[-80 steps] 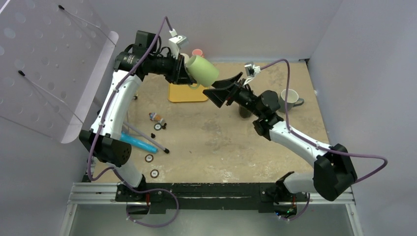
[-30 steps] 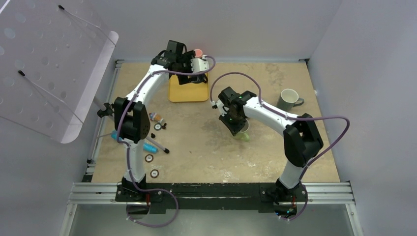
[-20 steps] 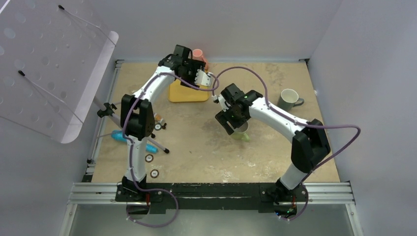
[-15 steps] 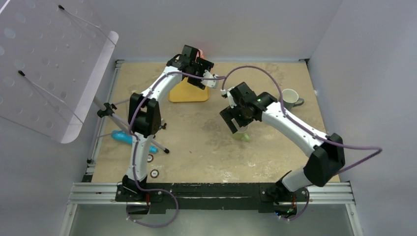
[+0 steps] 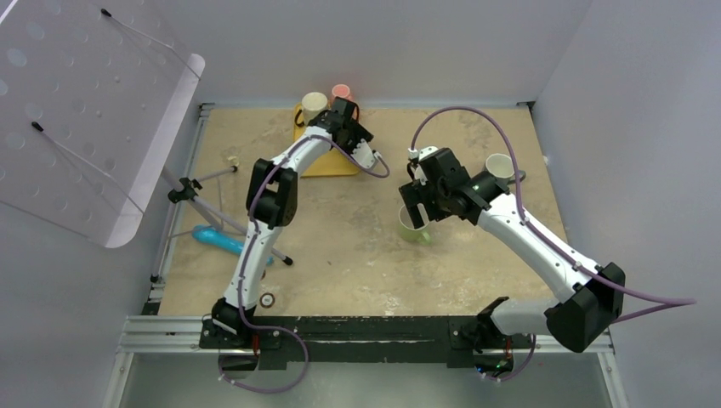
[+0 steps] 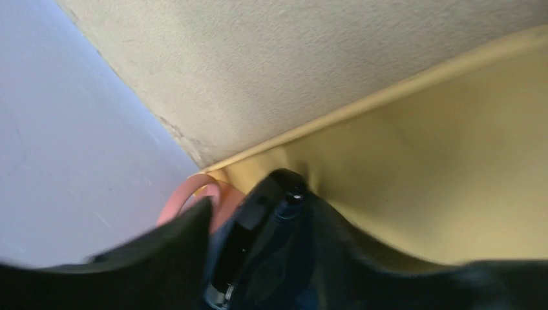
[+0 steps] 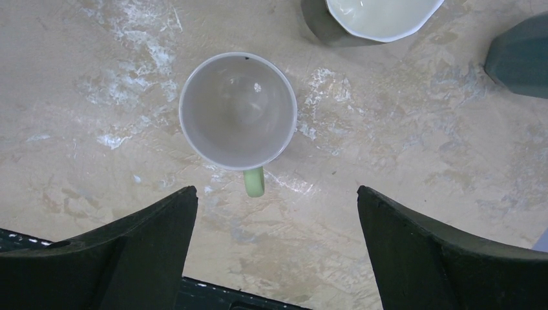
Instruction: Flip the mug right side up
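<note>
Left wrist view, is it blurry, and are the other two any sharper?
Left wrist: yes, soft throughout, with the pink cup and yellow mat smeared. Right wrist: sharp, with a small glint inside the green mug. Top external: evenly lit, fairly crisp, no hard shadows.

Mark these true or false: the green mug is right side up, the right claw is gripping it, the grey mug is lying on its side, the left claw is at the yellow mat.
1. The green mug stands with its opening up. True.
2. The right claw is gripping it. False: the claw is open above the mug and holds nothing.
3. The grey mug lies on its side. False: it stands upright.
4. The left claw is at the yellow mat. True.
</note>
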Controlling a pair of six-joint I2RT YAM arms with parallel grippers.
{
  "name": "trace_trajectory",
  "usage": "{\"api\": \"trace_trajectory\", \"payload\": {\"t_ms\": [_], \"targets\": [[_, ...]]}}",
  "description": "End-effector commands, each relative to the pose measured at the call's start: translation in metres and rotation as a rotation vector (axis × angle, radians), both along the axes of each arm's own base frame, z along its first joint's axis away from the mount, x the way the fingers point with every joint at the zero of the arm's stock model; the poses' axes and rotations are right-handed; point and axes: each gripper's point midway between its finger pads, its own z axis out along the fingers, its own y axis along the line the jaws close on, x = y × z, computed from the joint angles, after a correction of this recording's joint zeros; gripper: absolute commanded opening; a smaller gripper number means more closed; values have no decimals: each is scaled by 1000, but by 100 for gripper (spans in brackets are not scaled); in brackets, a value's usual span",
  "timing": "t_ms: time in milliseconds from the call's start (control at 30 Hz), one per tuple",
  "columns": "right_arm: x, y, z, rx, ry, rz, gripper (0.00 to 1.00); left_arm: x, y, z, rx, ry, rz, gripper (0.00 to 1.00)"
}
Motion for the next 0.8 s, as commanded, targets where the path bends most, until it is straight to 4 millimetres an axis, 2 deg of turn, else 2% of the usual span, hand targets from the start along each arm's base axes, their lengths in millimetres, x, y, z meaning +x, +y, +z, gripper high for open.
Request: {"api": "trace_trajectory", "payload": {"t_ms": [0,67,100,133,300,367,433,500,600,767], "targets": [[6,-1,8,21,-45,-28,96,19,-1,26,71,-141,-44,44],[6,-2,7,15,-48,-26,96,13,3,20,109,-143,-63,20],[6,-2,7,15,-50,-25,96,11,5,18,117,-152,-66,2],[7,-1,7,16,-52,-24,95,8,8,17,122,-159,-66,0],[8,1,9,24,-63,-14,95,-3,13,28,95,-157,-37,0],[10,1,12,29,-73,-12,95,-6,4,47,0,-188,-27,0],[15,4,21,47,-107,-8,95,-10,-6,76,-139,-199,36,0],[24,9,37,93,-174,0,95,-13,-10,110,-307,-152,161,0],[37,22,73,247,-306,52,96,-27,-9,164,-580,16,368,0],[51,49,129,535,-514,183,98,-80,-7,213,-843,270,548,0]]}}
